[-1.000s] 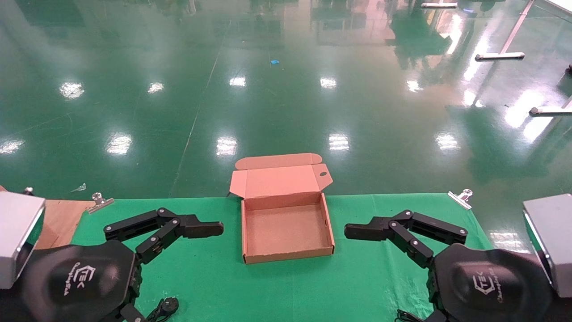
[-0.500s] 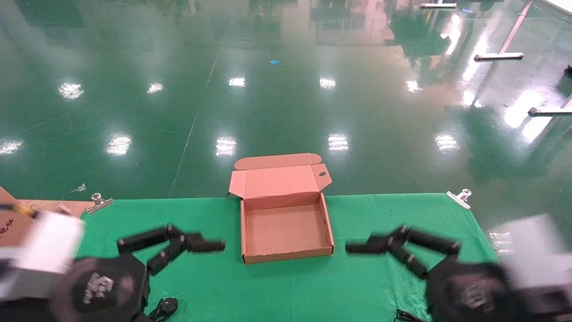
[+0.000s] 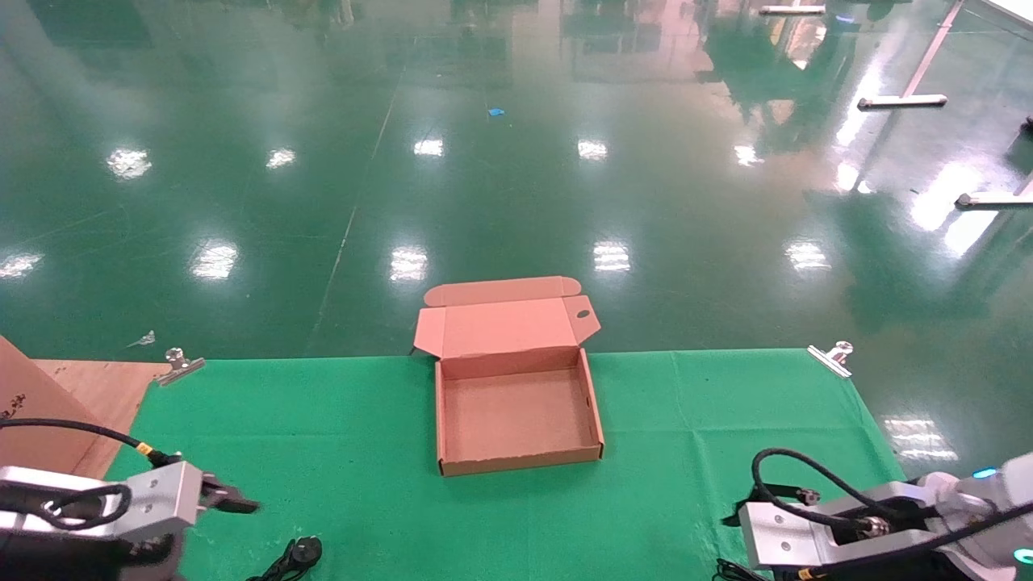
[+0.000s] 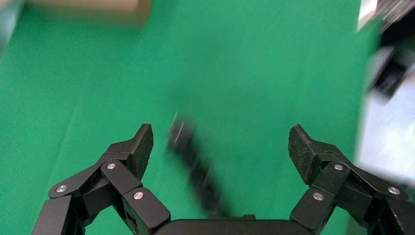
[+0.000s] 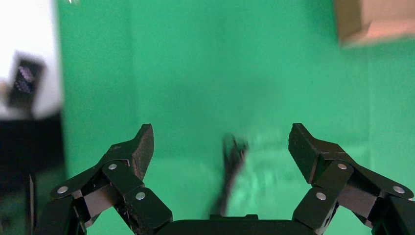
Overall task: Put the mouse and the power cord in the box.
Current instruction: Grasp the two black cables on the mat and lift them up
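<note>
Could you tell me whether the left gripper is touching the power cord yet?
Apart. In the left wrist view the left gripper is spread wide, and bare green cloth shows between each fingertip and the blurred power cord below.

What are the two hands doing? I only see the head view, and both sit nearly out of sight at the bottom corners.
Observer: The left wrist view shows the left hand wide open above the green cloth.
Operator: Is anything under it?
Observer: A blurred black shape lies between its fingers; it may be the power cord, but I cannot tell.
Operator: And the other one?
Observer: The right hand is wide open too, with a thin black cable below it.
</note>
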Action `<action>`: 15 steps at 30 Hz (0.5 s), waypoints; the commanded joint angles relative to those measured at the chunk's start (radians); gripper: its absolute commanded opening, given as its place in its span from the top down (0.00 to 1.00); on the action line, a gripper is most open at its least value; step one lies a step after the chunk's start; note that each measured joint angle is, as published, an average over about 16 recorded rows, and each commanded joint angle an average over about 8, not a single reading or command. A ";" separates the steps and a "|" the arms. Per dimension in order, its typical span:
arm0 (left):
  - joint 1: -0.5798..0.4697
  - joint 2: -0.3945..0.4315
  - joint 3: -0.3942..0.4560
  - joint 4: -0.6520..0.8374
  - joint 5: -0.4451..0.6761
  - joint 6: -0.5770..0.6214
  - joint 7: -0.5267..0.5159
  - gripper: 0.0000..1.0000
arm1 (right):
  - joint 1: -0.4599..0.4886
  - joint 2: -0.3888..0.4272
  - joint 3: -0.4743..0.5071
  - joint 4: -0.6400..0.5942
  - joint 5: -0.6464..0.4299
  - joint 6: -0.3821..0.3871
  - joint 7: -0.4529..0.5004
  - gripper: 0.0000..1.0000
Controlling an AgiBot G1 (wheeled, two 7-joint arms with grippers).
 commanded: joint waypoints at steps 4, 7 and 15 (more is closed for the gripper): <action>-0.057 0.049 0.068 0.129 0.164 -0.055 0.053 0.00 | 0.044 -0.079 -0.068 -0.134 -0.156 0.051 -0.063 0.00; -0.067 0.095 0.096 0.207 0.218 -0.090 0.082 0.00 | 0.051 -0.114 -0.085 -0.229 -0.192 0.089 -0.116 0.00; -0.088 0.203 0.131 0.409 0.276 -0.157 0.160 0.00 | 0.062 -0.198 -0.103 -0.480 -0.216 0.183 -0.268 0.00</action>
